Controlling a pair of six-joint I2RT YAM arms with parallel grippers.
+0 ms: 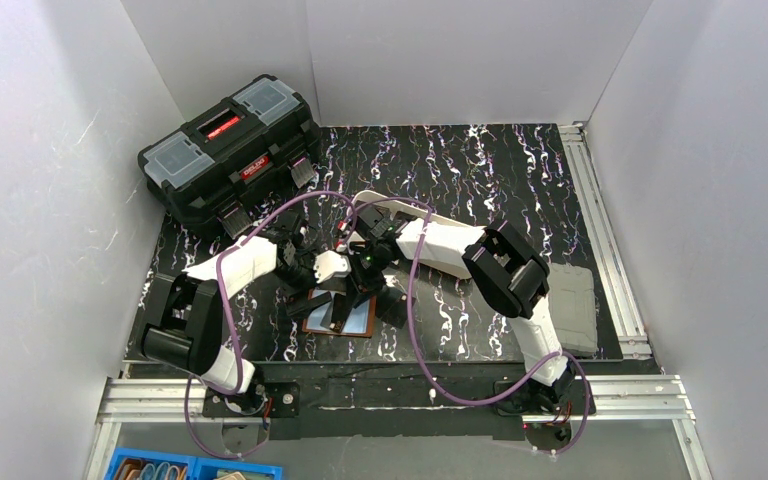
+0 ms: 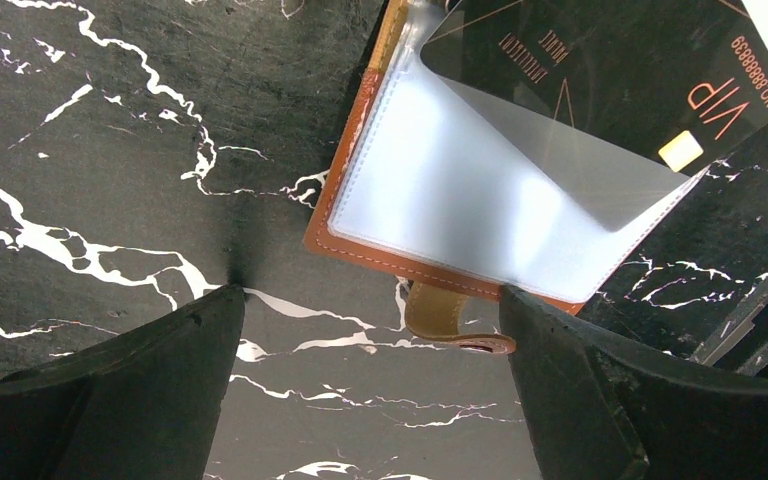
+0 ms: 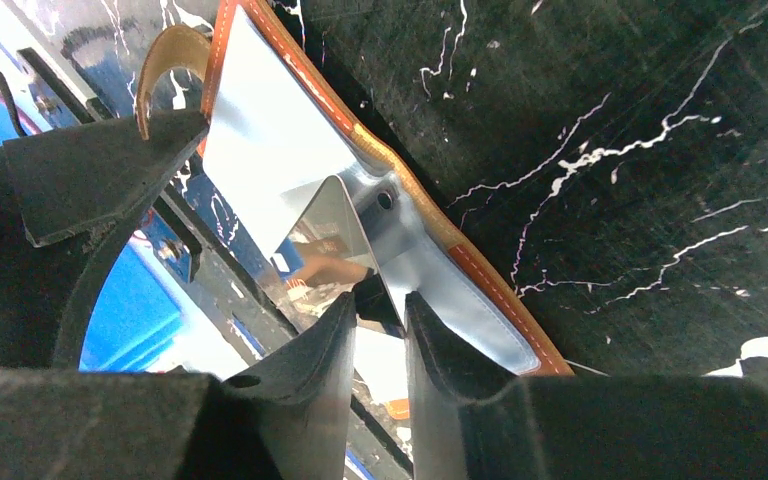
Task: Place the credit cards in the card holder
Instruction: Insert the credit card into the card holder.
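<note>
Brown leather card holder (image 2: 410, 259) lies open on the table (image 2: 110, 150), near the front edge, left of centre. One black credit card (image 2: 610, 70) is partly inside its clear sleeve (image 2: 480, 190) and sticks out toward 6 o'clock. Left gripper (image 2: 370, 320) hovers at holder's 9 o'clock, spread wide, empty. Right gripper (image 3: 380, 315) has jaws nearly together at the card edge; grasping or not, I cannot tell. Other cards not visible, so probably more is left.

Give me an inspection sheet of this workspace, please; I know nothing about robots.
Surface: black table with white veining.
Job's things: brown card holder lies open; one black card sits partly in a clear sleeve.
Clutter: black toolbox, white tray, grey pad.
Grippers: left gripper open, empty; right gripper narrowly apart at the sleeves, grip unclear.
Cables: purple cables loop over both arms.
Surroundings: white walls, blue bins.
</note>
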